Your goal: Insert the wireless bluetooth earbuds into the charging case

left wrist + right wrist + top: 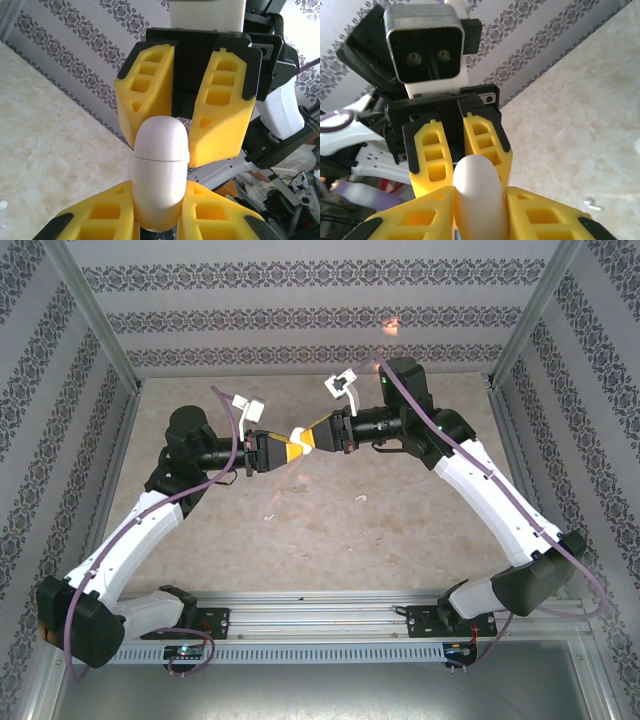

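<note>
Left hand [160,202] clenched on white case [161,172]; right hand [167,144] flanks its top, grip unclear.

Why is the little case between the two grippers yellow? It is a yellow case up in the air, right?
Not quite. The case is white. The yellow parts are the fingers of the left gripper and the right gripper around it. It is up in the air between the two grippers, as the left wrist view shows.

The charging case [161,170] in the left gripper [160,189] is smooth satin white plastic; its fingers [100,220] are matt yellow plastic; the tabletop [45,150] beside them looks matt, marbled
</note>
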`<act>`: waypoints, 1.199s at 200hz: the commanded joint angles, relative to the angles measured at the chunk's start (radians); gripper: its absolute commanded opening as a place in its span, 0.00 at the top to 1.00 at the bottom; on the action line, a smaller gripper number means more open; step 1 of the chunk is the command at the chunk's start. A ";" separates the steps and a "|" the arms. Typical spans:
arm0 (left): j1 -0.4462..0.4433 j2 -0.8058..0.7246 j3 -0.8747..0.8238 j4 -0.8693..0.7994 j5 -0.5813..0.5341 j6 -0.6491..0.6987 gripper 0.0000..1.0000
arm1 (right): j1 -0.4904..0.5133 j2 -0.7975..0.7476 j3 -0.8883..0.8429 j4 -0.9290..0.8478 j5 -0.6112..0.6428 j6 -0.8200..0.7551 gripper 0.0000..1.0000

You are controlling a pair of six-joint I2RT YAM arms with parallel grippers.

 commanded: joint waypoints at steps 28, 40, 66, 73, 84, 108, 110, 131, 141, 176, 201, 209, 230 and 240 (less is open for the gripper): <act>-0.008 -0.075 -0.061 0.018 -0.064 0.122 0.90 | -0.024 0.036 -0.035 0.069 -0.068 0.075 0.67; -0.008 -0.083 -0.071 0.032 -0.065 0.115 0.90 | -0.032 0.042 -0.042 0.074 -0.055 0.091 0.63; -0.009 -0.101 -0.101 0.063 -0.093 0.107 0.90 | -0.048 0.041 -0.056 0.094 -0.028 0.134 0.55; -0.008 -0.102 -0.108 0.067 -0.105 0.107 0.90 | -0.050 0.038 -0.062 0.107 -0.026 0.152 0.52; -0.009 -0.104 -0.125 0.085 -0.122 0.103 0.90 | -0.051 0.030 -0.074 0.136 -0.023 0.194 0.47; -0.008 -0.103 -0.163 0.147 -0.172 0.103 0.89 | -0.045 0.000 -0.130 0.236 -0.009 0.320 0.37; -0.008 -0.103 -0.165 0.151 -0.178 0.106 0.89 | -0.044 -0.003 -0.134 0.242 -0.007 0.331 0.37; -0.008 -0.111 -0.192 0.176 -0.236 0.147 0.89 | -0.038 -0.031 -0.181 0.254 0.067 0.423 0.33; -0.008 -0.118 -0.205 0.188 -0.264 0.167 0.89 | -0.036 -0.039 -0.200 0.247 0.109 0.477 0.33; -0.009 -0.135 -0.244 0.266 -0.343 0.201 0.89 | -0.020 -0.053 -0.298 0.362 0.167 0.713 0.32; -0.008 -0.134 -0.245 0.276 -0.366 0.223 0.89 | 0.009 -0.032 -0.306 0.431 0.169 0.786 0.31; -0.008 -0.132 -0.243 0.278 -0.368 0.228 0.89 | 0.019 -0.021 -0.299 0.435 0.167 0.796 0.31; -0.008 -0.127 -0.238 0.278 -0.364 0.231 0.89 | 0.034 0.000 -0.294 0.456 0.161 0.822 0.31; -0.009 -0.124 -0.239 0.280 -0.362 0.229 0.89 | 0.037 0.004 -0.302 0.477 0.160 0.842 0.31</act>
